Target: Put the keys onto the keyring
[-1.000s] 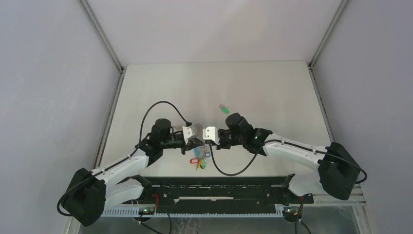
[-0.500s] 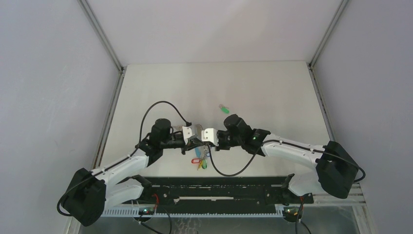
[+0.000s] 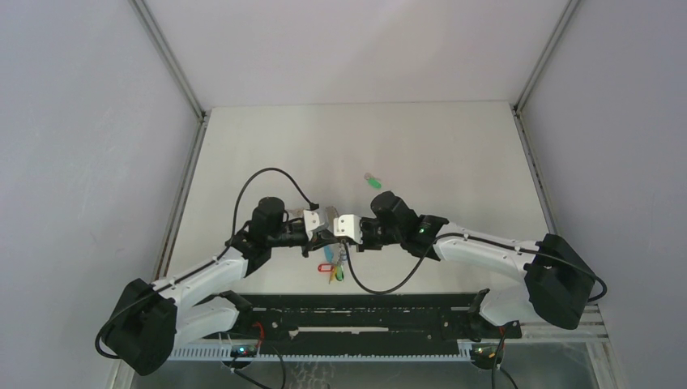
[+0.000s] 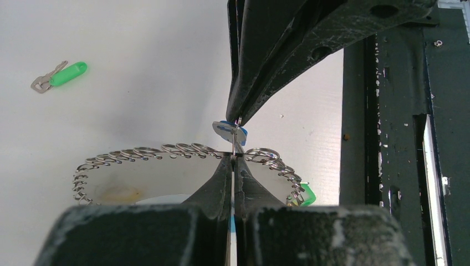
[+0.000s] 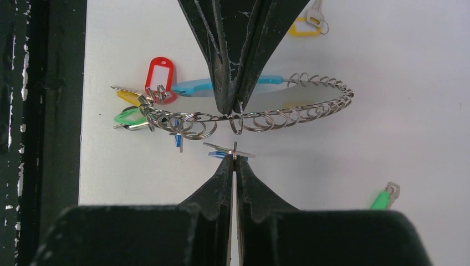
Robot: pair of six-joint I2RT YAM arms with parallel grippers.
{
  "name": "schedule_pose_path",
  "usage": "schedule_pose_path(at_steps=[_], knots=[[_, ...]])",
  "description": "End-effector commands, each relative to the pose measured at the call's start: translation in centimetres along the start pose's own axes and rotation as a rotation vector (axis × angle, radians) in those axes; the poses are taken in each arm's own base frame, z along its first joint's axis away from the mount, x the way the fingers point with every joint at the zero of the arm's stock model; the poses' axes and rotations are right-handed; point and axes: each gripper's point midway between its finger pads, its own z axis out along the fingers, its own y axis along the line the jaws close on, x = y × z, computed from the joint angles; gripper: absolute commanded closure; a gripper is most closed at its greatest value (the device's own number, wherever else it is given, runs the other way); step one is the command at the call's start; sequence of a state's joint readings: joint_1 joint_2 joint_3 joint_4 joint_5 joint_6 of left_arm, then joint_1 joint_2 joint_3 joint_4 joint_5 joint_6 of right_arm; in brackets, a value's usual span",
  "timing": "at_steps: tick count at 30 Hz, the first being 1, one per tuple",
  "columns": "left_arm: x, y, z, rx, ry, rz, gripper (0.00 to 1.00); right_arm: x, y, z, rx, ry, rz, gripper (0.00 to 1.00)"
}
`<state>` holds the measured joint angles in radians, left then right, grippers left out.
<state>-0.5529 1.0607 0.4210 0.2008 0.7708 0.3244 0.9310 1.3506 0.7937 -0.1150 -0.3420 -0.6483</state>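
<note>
Nearest me, over the table's (image 3: 454,154) near edge, my left gripper (image 4: 233,160) is clamped on the keyring (image 5: 299,113), a hoop of small silver loops with coloured tags. My right gripper (image 5: 234,160) pinches the blue key (image 5: 220,153) just beside it. I judge threading is underway: next, ease the key's hole onto a loop. Farther off, the green key (image 3: 372,181) lies loose.

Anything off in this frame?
Nothing damaged or spilled. Two strays: the green key and a yellow-tagged key lie loose on the table, apart from the keyring that the left gripper pinches. The right gripper holds the blue key close to the ring, which fits the task.
</note>
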Motion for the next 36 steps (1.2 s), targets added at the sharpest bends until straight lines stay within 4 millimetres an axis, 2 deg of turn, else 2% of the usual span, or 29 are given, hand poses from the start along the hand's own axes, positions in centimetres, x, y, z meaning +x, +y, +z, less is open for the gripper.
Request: schedule_pose_path(at_steps=[1, 16, 36], knots=[[-3.8, 0.9, 0.1, 0.002, -0.088, 0.071, 1.0, -2.9, -1.5, -0.5, 0.042, -0.07, -0.038, 1.0], [-3.7, 0.9, 0.2, 0.007, -0.081, 0.065, 1.0, -4.0, -1.3, -1.1, 0.044, -0.1, -0.054, 1.0], [-3.8, 0.9, 0.3, 0.016, -0.081, 0.064, 1.0, -3.7, -1.5, -1.0, 0.054, -0.088, -0.042, 1.0]])
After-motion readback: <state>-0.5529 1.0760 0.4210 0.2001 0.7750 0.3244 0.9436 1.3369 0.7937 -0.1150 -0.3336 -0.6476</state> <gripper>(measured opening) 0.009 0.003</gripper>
